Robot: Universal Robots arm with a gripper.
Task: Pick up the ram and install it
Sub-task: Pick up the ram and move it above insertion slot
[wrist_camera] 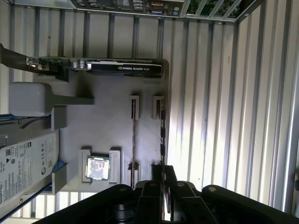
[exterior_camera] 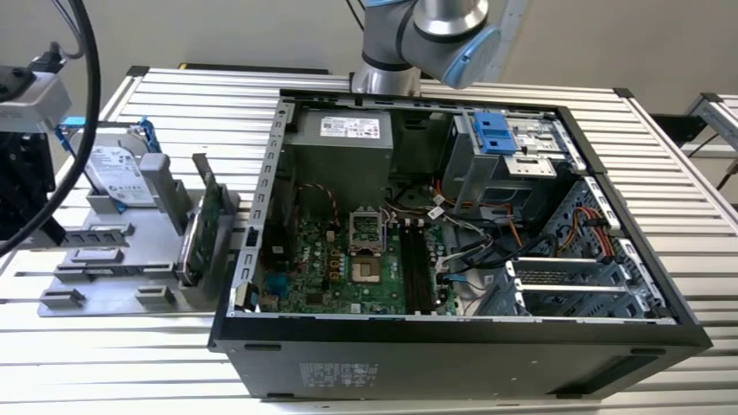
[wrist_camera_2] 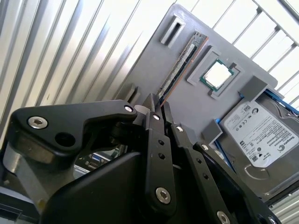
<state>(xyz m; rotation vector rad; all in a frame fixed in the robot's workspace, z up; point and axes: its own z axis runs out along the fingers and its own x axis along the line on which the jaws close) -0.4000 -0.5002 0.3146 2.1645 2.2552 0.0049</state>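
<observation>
Second wrist view: black angular jaws tight on the thin, long, dark ram (wrist_camera_2: pixel 180 66).

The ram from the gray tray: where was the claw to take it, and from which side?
Likely best: pinch the ram across its flat faces along the exposed top edge, coming straight down. It stood on edge in the tray's end holders, leaving only that edge free.

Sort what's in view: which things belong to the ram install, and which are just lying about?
Job: thin dark ram stick; black gripper around its middle; open black computer case.
Lying about: silver hard drive; green expansion card; square silver processor chip.
</observation>
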